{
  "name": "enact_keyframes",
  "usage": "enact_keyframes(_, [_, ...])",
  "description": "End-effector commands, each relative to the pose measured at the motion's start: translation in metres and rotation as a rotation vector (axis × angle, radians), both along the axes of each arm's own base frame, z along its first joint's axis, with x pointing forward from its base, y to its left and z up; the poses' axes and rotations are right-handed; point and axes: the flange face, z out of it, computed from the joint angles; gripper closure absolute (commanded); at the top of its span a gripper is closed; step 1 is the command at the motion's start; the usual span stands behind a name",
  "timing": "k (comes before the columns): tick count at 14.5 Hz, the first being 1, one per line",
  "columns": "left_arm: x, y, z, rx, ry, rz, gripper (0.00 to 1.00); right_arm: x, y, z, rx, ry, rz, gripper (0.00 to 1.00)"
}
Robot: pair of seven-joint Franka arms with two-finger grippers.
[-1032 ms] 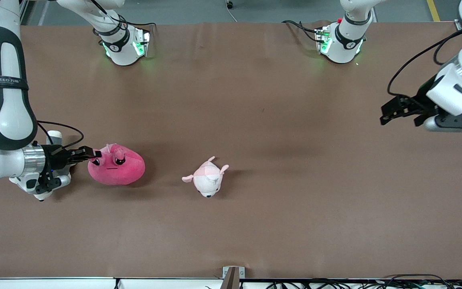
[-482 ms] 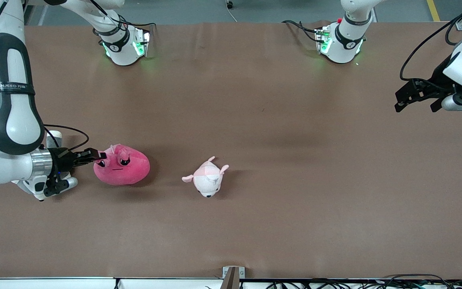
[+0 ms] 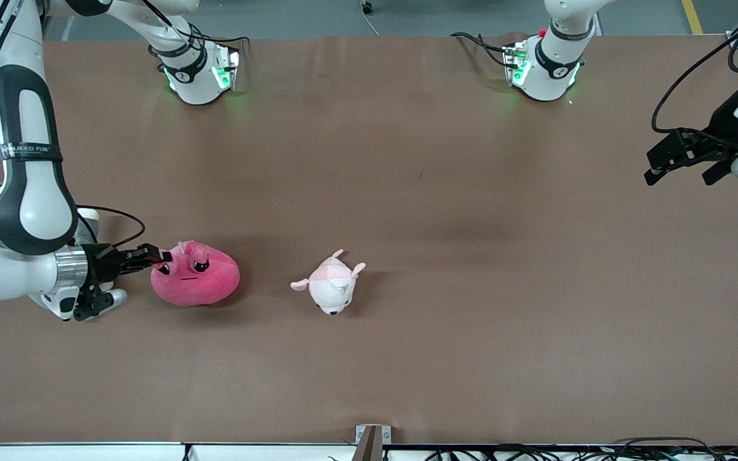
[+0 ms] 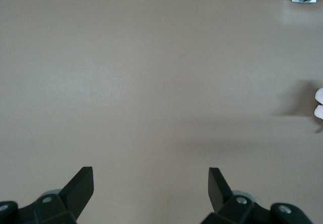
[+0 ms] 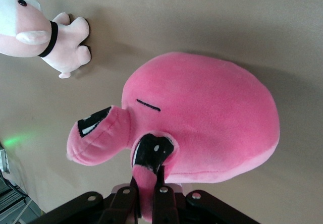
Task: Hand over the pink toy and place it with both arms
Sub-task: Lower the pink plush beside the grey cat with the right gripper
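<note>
Front view: the pink toy is seen toward the right arm's end of the table, beside a smaller pale pink-and-white plush animal that lies well apart from it, closer to the table's middle. The right gripper is placed at the toy's edge, and in the right wrist view its fingers are seen pinched shut on a small flap of the toy's fabric, next to one black eye. Whether the toy is lifted clear of the table or rests on it cannot be told.

The left gripper is held over the left arm's end of the table, far from both plush toys. In the left wrist view its fingers are spread wide with nothing between them, and only bare table is shown beneath.

The task is judged to be at a late stage: the toy is being set down by the right arm, while the left arm is drawn away.
</note>
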Motion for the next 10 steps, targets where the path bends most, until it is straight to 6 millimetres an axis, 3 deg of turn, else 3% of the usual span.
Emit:
enact_keyframes(1, [0.005, 0.019, 0.005, 0.009, -0.003, 0.016, 0.00, 0.004, -0.004, -0.007, 0.029, 0.001, 0.001, 0.99])
enact_keyframes(8, [0.006, 0.022, -0.001, 0.057, 0.015, 0.008, 0.00, 0.002, -0.006, -0.019, 0.044, 0.008, 0.037, 0.95])
enact_keyframes(10, [0.005, 0.023, -0.001, 0.050, 0.026, 0.012, 0.00, 0.001, -0.006, -0.025, 0.052, 0.006, 0.057, 0.87])
